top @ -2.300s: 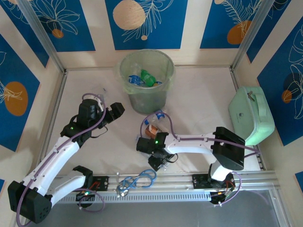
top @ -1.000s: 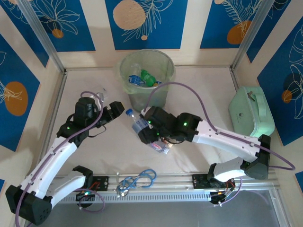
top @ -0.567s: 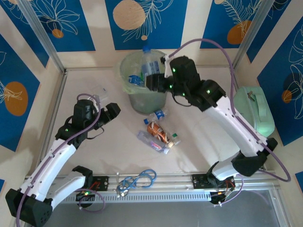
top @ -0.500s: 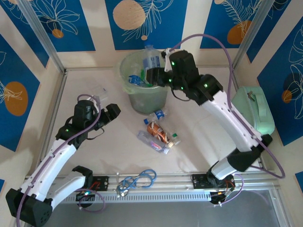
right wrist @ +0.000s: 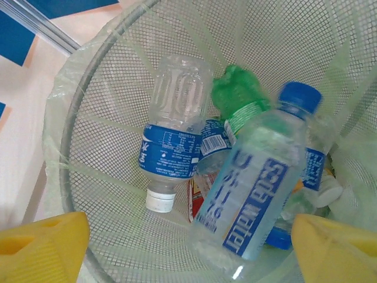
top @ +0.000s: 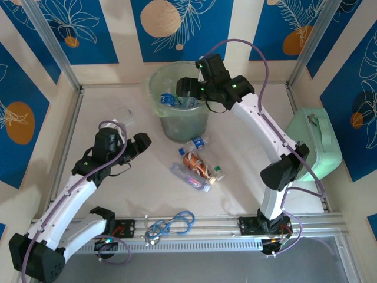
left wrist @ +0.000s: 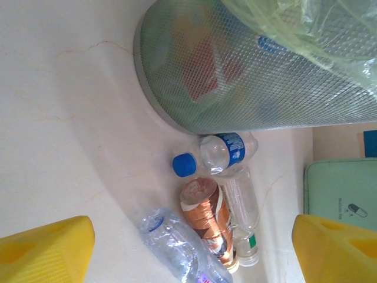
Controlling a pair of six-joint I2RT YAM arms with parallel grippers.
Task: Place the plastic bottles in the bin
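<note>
The bin [top: 177,127], a pale-green lined mesh bucket, stands at the back centre. My right gripper [top: 187,89] hangs over its mouth, open. Between its yellow fingertips [right wrist: 44,244] a blurred blue-labelled, blue-capped bottle [right wrist: 259,188] stands loose and tilted among other bottles, one clear [right wrist: 174,127], one green [right wrist: 238,97]. On the table in front of the bin lie a blue-capped bottle [top: 197,143], a brown-orange one [top: 194,162] and two clear ones [top: 187,176] [top: 217,173]. My left gripper [top: 139,145] is open, left of this cluster and pointing at it [left wrist: 206,218].
A mint-green case [top: 313,143] sits at the right wall. A coiled blue cable [top: 172,226] lies by the near rail. One more clear bottle [top: 122,112] lies far left of the bin. Walls enclose the table on three sides.
My right arm has lifted the blue-labelled bottle off the table, swung it over the bin and opened; the bottle now sits loose inside. The left arm has barely moved.
</note>
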